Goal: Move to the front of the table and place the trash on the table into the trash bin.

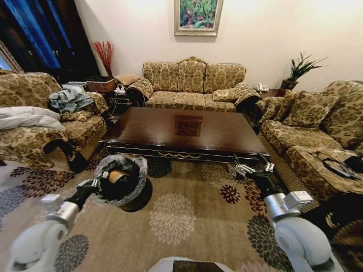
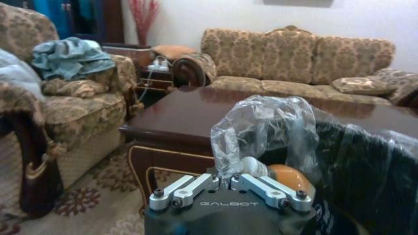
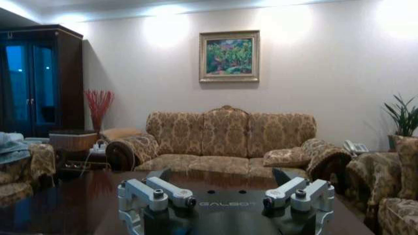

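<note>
So from where I'm sitting, the left gripper [image 1: 97,182] is right at the near rim of the trash bin [image 1: 134,199], which it holds up off the carpet just in front of the table's [image 1: 221,135] left end. I can tell from the left wrist view that its fingers are together — the camera looks over the gripper body straight into the crinkled clear liner [image 2: 261,128]. The bin itself is small, round and black, liner folded over the rim, and there's a tan-orange piece [image 2: 289,178] sitting inside next to something pale. The right gripper [image 1: 251,166] hovers at the table's front right corner with its fingers [image 3: 158,175] spread wide apart, nothing between them. The tabletop is dark, glossy wood — just the square inlay [image 1: 188,126] in the middle.
</note>
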Motion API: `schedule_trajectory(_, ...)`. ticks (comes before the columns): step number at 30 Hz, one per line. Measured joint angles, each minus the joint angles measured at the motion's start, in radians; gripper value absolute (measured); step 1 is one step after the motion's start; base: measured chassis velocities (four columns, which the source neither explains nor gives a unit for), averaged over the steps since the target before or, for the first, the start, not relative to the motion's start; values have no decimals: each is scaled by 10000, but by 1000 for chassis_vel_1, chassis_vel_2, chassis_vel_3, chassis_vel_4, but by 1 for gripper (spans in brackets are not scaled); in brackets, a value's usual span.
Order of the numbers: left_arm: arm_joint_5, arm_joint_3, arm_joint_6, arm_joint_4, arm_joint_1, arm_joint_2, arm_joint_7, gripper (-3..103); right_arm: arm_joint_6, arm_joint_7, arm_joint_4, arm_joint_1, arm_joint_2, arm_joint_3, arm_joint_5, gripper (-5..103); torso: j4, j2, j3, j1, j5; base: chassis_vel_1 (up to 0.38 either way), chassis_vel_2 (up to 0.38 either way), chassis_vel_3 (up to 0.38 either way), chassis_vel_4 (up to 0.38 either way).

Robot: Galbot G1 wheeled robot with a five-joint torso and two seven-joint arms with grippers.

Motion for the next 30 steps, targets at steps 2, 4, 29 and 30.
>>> schedule_trajectory(2, 72, 186, -397, 240, 0, -124, -233, 3, 72, -16, -42, -76, 91, -14, -118, 100, 0, 1, -1, -3, 7, 0, 0, 0, 0)
schedule_trajectory(4, 99, 325, -537, 367, -9, -207, -565, 3, 104, -18, -71, -92, 149, -17, -172, 100, 0, -4, -7, -9, 2, 0, 0, 0, 0)
schedule_trajectory(29, 1331, 1103, -1038, 3117, -1041, -69, -696, 3, 403, -9, -261, -328, 824, -163, -883, 100, 0, -1148, -636, -506, 1, 0, 0, 0, 0)
schedule_trajectory(30, 1325, 1113, -1075, 3265, -1135, -50, -673, 3, 407, -9, -302, -321, 830, -153, -886, 100, 0, -1252, -698, -553, 4, 0, 0, 0, 0)
